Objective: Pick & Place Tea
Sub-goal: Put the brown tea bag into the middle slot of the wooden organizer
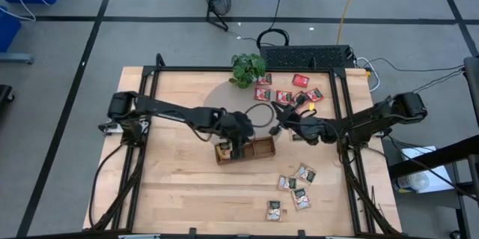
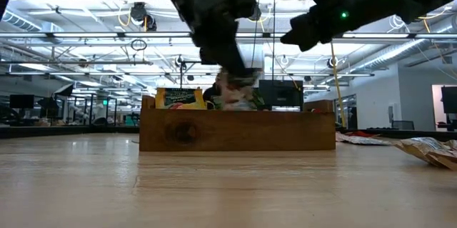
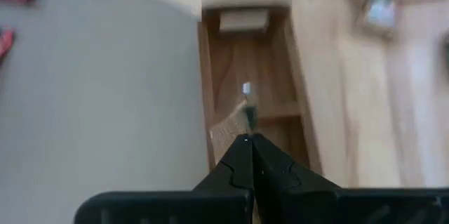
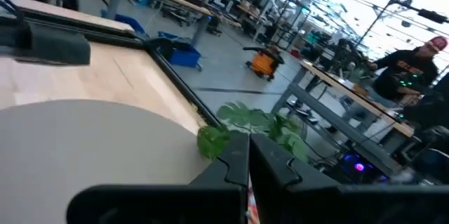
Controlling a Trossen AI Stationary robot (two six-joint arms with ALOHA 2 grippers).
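Seen from above, the wooden tray sits mid-counter with the left gripper, fingers pinched shut, over its middle. The right gripper hangs at the tray's 1 o'clock. The potted plant and red packets crowd 12 to 1 o'clock. Pale packets litter 5 o'clock. The counter from 6 to 9 o'clock lies open.

Overhead camera straight down on the whole table, low camera level with the tabletop facing the room, near the wooden tray, possibly shared with left wrist.
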